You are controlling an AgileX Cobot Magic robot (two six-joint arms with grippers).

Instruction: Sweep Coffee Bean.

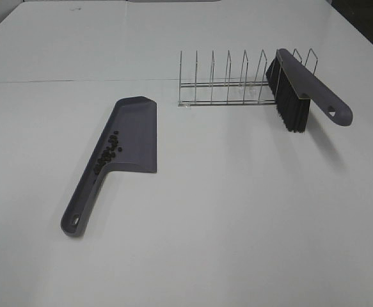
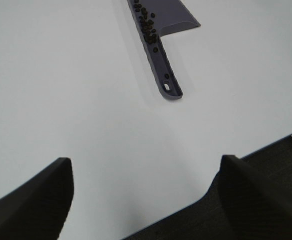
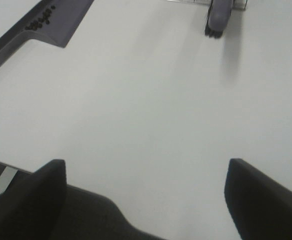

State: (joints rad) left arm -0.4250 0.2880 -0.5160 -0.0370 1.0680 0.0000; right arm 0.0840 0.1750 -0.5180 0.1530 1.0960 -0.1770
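Grey dustpan (image 1: 132, 137), one; beans (image 1: 107, 153), roughly dozen; both fingers wide, empty.

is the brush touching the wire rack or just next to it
Touching. The exterior high view shows the brush propped in the wire rack, its bristles down between the wires at the rack's right end.

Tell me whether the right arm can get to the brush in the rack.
Probably yes: the brush leans in the wire rack with its handle sticking out, nothing lies on the table in between, and the right gripper is open.
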